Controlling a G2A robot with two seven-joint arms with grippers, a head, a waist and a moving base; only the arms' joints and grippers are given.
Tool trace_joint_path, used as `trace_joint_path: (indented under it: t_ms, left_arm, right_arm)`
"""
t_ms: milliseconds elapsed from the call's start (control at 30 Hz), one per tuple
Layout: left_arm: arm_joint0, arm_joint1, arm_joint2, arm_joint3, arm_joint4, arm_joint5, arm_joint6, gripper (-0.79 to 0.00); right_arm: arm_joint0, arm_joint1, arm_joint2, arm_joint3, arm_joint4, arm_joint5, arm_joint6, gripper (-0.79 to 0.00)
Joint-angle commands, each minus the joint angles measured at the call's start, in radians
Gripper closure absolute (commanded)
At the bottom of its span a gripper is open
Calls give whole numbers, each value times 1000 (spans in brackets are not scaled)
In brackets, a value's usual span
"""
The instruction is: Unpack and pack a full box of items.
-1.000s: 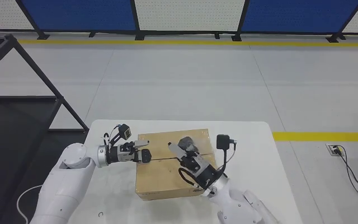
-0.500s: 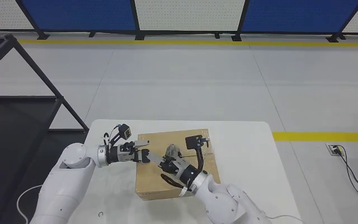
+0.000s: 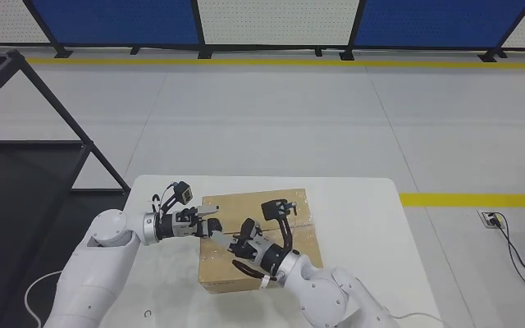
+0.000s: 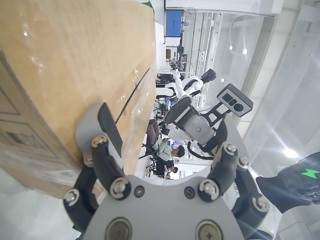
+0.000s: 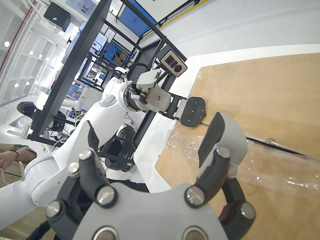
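White table (image 3: 369, 205), rounded corners, seen from my top view. Directly on it I see one closed cardboard box (image 3: 246, 203): flaps shut, centre seam running left to right under clear tape (image 5: 250, 168). Box's far side sits near table's far edge. White tabletop shows left and right of box.

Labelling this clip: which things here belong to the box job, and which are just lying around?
Job: cardboard box, taped seam, left gripper, right gripper, both open.
Around: white table, black rack, blue panels, floor socket.
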Motion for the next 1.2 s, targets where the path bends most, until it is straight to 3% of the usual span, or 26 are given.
trace_joint_path:
  t_ms: [0,133,233,467,667,767,900,1167]
  left_arm:
    - [0,0,0,0,0,0,0,-785]
    - [0,0,0,0,0,0,0,-785]
    - [0,0,0,0,0,0,0,-785]
    - [0,0,0,0,0,0,0,-785]
    - [0,0,0,0,0,0,0,-785]
    - [10,0,1,-15,3,4,20,-785]
    - [35,8,-9,-74,10,24,38,-785]
    - [68,22,-34,-127,6,43,52,-785]
  right_arm:
    - [-1,-2,5,-1,1,-6,-17,-785]
    - [-14,-4,28,-16,4,-26,-41,-785]
    - [-40,7,65,-45,-19,-39,16,-785]
    - [-135,32,215,-126,19,76,91,-785]
    - [-220,55,360,-181,123,167,246,-785]
    - [-254,66,391,-205,133,137,325,-785]
    - [-294,78,450,-219,217,22,411,-785]
    - [-297,79,459,-217,224,18,413,-785]
